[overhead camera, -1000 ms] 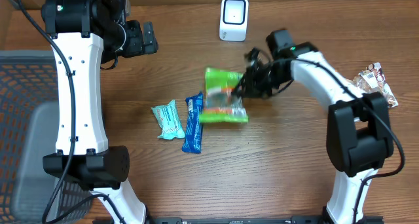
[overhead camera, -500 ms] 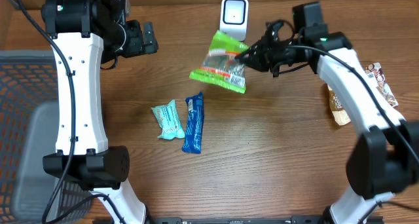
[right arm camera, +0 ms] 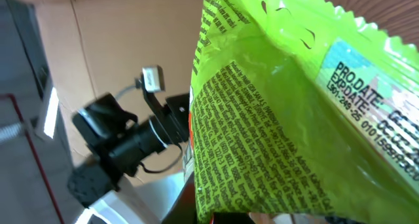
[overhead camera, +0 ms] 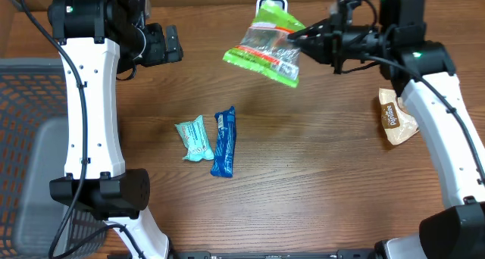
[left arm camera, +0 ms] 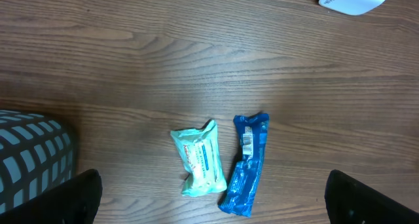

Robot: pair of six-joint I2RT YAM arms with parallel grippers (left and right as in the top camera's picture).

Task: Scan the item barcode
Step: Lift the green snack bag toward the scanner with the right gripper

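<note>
Green snack packet [overhead camera: 265,45] pinched aloft by the right claw [overhead camera: 300,41], just in front of the white scanner [overhead camera: 271,0].

Clamped shut on the packet's near edge, with the long axis stretching away from the claw toward the left arm's side, tilted and clear of the worktop [overhead camera: 318,183]. Overlaps the scanner's lower part in the overhead view, so probably close to its window, though gap and height impossible to tell. Turns small print and a date stamp to the right wrist camera; no barcode to be seen there. Likely calls for rotating the packet until the code faces the scanner, a job for the right arm, plainly the nearer. Left claw [overhead camera: 168,44] spread wide and empty, well apart on the far side; teal packet [overhead camera: 194,138], blue bar [overhead camera: 223,141] and brown packet [overhead camera: 395,117] lying flat on the worktop.
</note>
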